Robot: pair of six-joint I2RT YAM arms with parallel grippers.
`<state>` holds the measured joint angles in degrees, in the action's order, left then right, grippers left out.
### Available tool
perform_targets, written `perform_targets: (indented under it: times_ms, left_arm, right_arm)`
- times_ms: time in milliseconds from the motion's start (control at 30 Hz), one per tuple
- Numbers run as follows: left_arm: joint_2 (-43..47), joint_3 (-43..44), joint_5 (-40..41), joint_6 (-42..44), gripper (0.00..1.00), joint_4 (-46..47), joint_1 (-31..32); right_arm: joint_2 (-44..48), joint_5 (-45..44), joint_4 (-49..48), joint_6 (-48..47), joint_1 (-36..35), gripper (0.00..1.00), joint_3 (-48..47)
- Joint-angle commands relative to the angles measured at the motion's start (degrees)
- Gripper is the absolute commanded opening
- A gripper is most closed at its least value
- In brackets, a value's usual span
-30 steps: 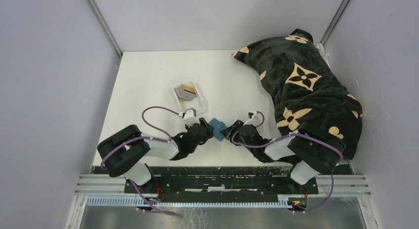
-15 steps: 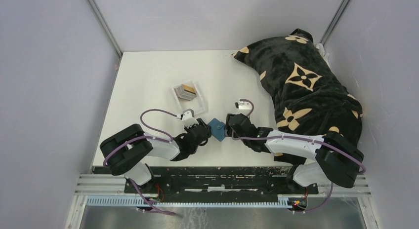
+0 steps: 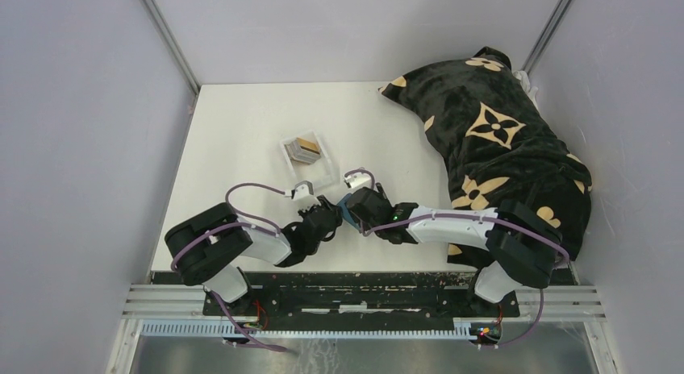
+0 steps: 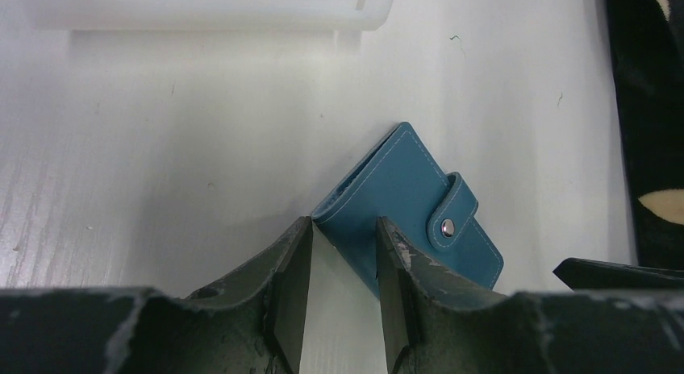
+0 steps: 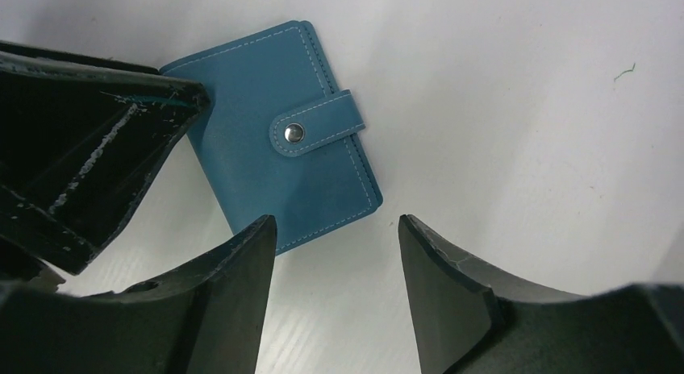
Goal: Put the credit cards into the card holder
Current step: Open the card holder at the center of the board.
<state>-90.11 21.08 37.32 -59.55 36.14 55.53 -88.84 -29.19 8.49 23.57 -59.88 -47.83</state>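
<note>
The card holder (image 4: 403,197) is a teal wallet lying flat on the white table, closed, with its snap tab fastened (image 5: 294,133). My left gripper (image 4: 343,222) stands partly open at the wallet's near corner. One fingertip touches the corner and the other overlaps the cover. My right gripper (image 5: 335,219) is open wide just short of the wallet's opposite edge, holding nothing. From above, both grippers meet over the wallet (image 3: 346,205), which is mostly hidden. The credit cards (image 3: 305,148), grey and tan, sit stacked in a clear tray (image 3: 320,171) behind the left gripper.
A large black plush blanket with tan flower marks (image 3: 500,140) fills the right side of the table, close to the right arm. The clear tray's edge (image 4: 210,11) shows just beyond the wallet. Grey walls enclose the table.
My right arm has swung left to the wallet and its jaws have widened. My left jaws have narrowed around the wallet's corner. The wallet has shifted slightly left.
</note>
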Motion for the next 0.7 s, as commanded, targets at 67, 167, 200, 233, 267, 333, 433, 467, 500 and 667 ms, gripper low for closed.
perform_targets:
  times_ms: [67,167,200,233,267,333,433,467,500,667]
  left_arm:
    - [-0.46,-1.65,1.44,-0.76,0.42,1.9,0.13]
    - [-0.55,-1.87,1.4,-0.44,0.42,2.6,0.11]
    - [-0.53,-2.0,1.37,-0.39,0.42,2.8,0.15]
    - [-0.59,-2.05,1.3,-0.34,0.42,3.07,0.12]
    - [-0.6,-2.16,1.18,-0.35,0.42,3.28,0.19]
    - [-0.84,-2.31,0.96,-0.23,0.42,3.8,0.17]
    - [-1.22,-2.56,0.78,-0.14,0.42,4.47,0.18]
    - [-1.31,-2.62,0.67,-0.17,0.42,4.73,0.16]
    - [-1.5,-2.71,0.59,-0.22,0.42,4.93,0.15]
    - [-1.79,-2.9,0.63,0.1,0.42,5.25,0.14]
  right_arm:
    - [-4.24,-1.04,-0.44,-5.75,-1.59,0.64,-4.36]
    - [-5.57,-0.91,-1.65,-6.88,-1.86,0.65,-5.12]
    - [-5.94,-0.9,-1.91,-7.14,-1.87,0.65,-5.39]
    - [-6.34,-0.95,-2.12,-7.5,-1.94,0.65,-5.65]
    - [-6.61,-1.01,-2.34,-7.82,-1.97,0.65,-5.93]
    - [-7.15,-1.27,-2.91,-8.52,-1.95,0.65,-6.26]
    - [-7.88,-1.65,-3.31,-9.51,-1.91,0.65,-6.69]
    - [-8.12,-1.69,-3.38,-9.82,-1.97,0.65,-6.95]
    - [-8.37,-1.74,-3.41,-10.08,-1.99,0.65,-7.23]
    - [-9.7,-2.34,-4.35,-11.45,-1.91,0.65,-8.27]
